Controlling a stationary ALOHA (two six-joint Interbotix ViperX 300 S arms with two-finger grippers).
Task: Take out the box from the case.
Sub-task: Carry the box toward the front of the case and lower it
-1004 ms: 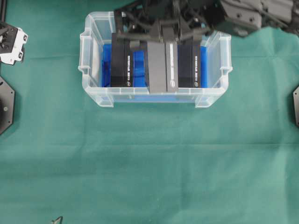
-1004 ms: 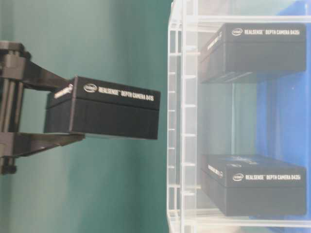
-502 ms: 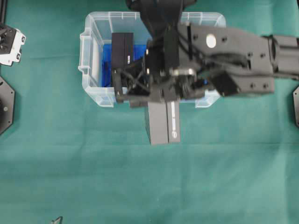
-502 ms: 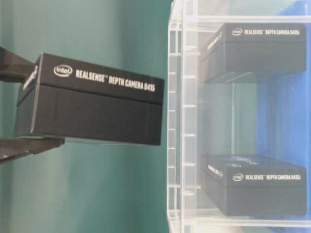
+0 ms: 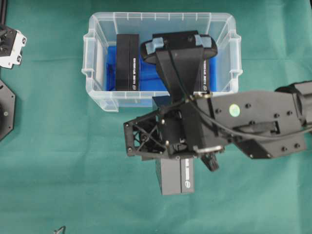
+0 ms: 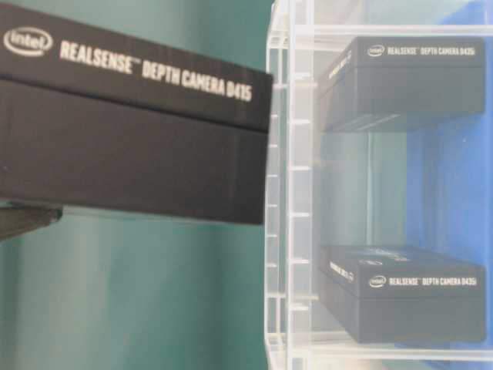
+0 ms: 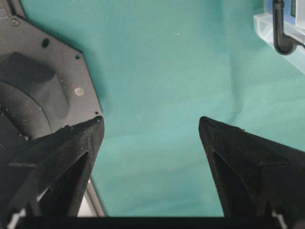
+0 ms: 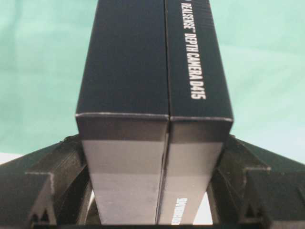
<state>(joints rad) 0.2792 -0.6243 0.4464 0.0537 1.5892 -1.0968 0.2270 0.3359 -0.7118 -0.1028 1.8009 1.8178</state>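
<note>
The right gripper (image 8: 155, 191) pinches the box (image 5: 174, 178), already clear of the case (image 5: 97, 29). Two boxes remain inside; setting down is left. The left gripper (image 7: 150, 126) stands spread, holding nothing

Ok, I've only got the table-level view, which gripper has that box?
Observer: The right gripper; its wrist view shows a finger on each side of the box.
Operator: Is it out of the case?
Observer: Overhead, most of it shows over the cloth in front of the case; its middle is hidden under the arm.
Operator: And the left gripper?
Observer: The left gripper is open and empty, above bare cloth.
</note>
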